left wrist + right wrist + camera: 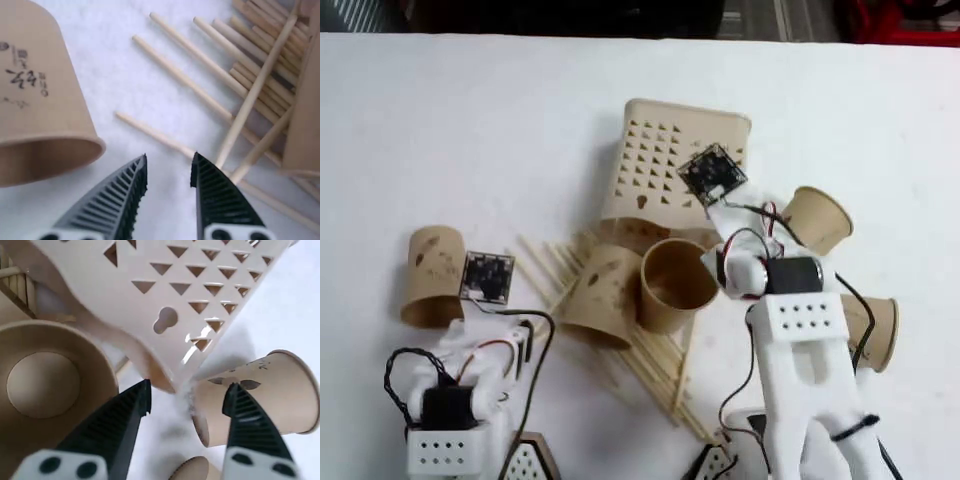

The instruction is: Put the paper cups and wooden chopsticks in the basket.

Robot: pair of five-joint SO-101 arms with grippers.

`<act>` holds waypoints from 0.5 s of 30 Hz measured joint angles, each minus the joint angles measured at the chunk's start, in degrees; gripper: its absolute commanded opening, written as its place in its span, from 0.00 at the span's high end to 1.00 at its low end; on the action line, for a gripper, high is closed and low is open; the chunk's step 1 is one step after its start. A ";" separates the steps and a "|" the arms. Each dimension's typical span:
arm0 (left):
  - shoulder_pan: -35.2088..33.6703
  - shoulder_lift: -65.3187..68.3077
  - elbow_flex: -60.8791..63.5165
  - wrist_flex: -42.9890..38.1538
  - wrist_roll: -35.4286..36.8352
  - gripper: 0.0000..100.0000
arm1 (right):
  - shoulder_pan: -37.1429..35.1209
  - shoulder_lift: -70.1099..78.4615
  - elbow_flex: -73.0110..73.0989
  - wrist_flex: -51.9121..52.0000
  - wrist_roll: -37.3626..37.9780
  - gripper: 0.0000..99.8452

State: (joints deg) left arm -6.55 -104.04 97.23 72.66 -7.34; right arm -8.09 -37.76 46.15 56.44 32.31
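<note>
Two robot arms work over a white table [440, 120] where a cream basket [650, 170] lies tipped over, a wall pierced with triangular holes facing up. Five paper cups sit on the table outside it. The side cup [430, 270] rests on its side at the left, and dark print on its wall [35, 100] is too blurred to make out. The middle cup [605, 295] also lies on its side, atop the chopsticks [650, 365], and carries small dark marks. Touching it, the open cup [675, 285] shows its mouth and round bottom just in front of the basket. The tilted cup [817, 218] lies to the right of the basket, and the last cup [878, 332] rests nearer the right arm's base. The chopsticks fan loosely across the table centre, several crossing one another [215, 65]. The left gripper [168, 161] hovers low over the table beside the side cup, its ribbed black fingers parted and grasping nothing, one chopstick running just past their tips. The right gripper [187, 390] hangs spread wide and empty over the basket's lower corner [165, 285], with the open cup [42, 385] on one side and the tilted cup [260, 395], faintly printed, on the other.
</note>
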 measured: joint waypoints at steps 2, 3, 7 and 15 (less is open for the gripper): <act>0.00 0.00 0.00 0.00 0.00 0.84 | -0.09 1.49 0.00 -2.64 0.00 0.76; 0.00 0.00 0.00 0.00 0.00 0.84 | -0.09 2.20 0.18 -4.04 0.00 0.76; 0.00 0.00 0.00 0.00 0.00 0.84 | 0.00 5.71 2.73 -10.64 0.00 0.76; 0.00 0.00 0.00 0.00 0.00 0.84 | 0.70 12.66 3.78 -20.57 0.09 0.95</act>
State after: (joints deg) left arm -6.55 -104.04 97.23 72.66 -7.34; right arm -7.38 -25.10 49.93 35.87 32.40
